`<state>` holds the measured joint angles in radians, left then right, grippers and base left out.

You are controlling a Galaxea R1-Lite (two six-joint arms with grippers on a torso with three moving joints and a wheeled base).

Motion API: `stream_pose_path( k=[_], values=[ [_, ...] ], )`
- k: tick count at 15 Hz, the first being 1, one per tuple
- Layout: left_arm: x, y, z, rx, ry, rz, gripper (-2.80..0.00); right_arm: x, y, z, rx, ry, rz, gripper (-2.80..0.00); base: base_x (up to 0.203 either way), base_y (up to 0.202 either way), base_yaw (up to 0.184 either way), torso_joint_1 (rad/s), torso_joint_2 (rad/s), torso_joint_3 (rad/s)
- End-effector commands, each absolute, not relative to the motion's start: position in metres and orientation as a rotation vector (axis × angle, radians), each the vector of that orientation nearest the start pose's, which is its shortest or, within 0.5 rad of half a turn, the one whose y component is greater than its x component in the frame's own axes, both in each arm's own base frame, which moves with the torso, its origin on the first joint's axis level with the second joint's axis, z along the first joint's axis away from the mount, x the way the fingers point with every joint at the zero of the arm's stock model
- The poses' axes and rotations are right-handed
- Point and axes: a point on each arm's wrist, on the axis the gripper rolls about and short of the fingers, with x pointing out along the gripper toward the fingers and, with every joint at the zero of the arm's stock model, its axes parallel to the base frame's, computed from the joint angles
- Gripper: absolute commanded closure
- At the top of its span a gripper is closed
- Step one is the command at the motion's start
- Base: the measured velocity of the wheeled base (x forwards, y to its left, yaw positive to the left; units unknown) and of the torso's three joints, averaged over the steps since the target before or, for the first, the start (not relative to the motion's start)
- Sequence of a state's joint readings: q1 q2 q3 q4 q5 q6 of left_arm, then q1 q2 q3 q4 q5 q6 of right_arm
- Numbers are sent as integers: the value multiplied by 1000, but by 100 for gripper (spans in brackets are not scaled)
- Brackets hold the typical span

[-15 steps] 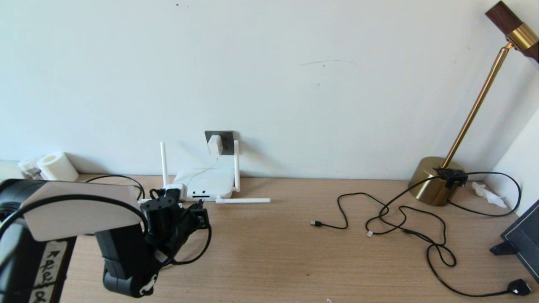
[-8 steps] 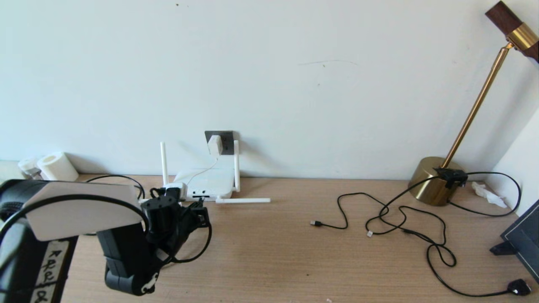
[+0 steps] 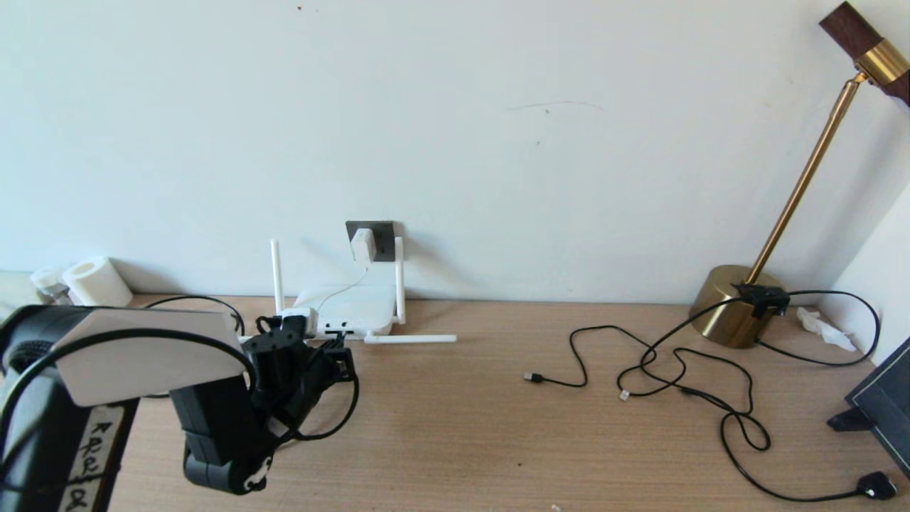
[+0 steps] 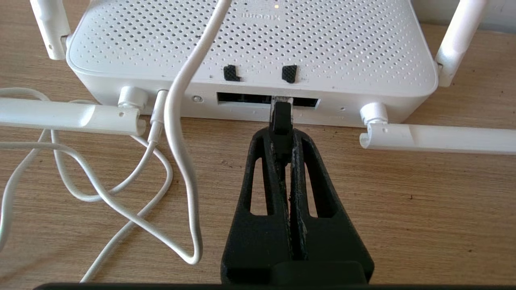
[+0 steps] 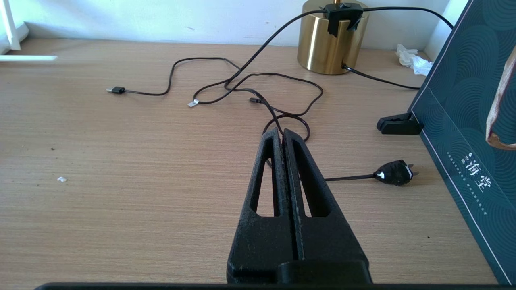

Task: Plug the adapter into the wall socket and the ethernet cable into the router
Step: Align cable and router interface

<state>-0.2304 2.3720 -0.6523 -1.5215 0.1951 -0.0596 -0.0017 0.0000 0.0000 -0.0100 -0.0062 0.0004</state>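
The white router point(image 3: 355, 307) lies flat at the wall, its ports facing me. Above it the white adapter point(image 3: 362, 244) sits in the dark grey wall socket point(image 3: 382, 238), its thin cord dropping onto the router. My left gripper point(image 3: 340, 350) is right in front of the router point(image 4: 250, 44). In the left wrist view this gripper point(image 4: 282, 135) is shut on the ethernet cable's black plug point(image 4: 281, 119), whose tip is at the mouth of the dark port strip point(image 4: 242, 98). The black ethernet cable point(image 3: 343, 419) loops back under the arm. My right gripper point(image 5: 281, 133) is shut and empty above the desk.
Two router antennas lie flat on the desk point(image 4: 439, 139), point(image 4: 68, 117). White cord loops point(image 4: 121, 193) lie left of the fingers. Thin black cables point(image 3: 675, 370), a black mains plug point(image 5: 395, 172), a brass lamp point(image 3: 732, 306) and a dark box point(image 5: 471, 121) fill the right side.
My left arm has crept forward toward the router with the plug held. Everything else stays put.
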Motion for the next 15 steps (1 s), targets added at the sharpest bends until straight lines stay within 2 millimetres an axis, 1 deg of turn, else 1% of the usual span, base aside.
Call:
stream_pose_path(
  k=[1,15],
  values=[
    [357,-80,4,-19,188,-30,0,-23,0,77,0,-10,-8,0,0,0,0,0,0,0],
    [360,-80,6,-23,174,-33,0,-23,0,77,0,-11,-8,0,0,0,0,0,0,0]
  ],
)
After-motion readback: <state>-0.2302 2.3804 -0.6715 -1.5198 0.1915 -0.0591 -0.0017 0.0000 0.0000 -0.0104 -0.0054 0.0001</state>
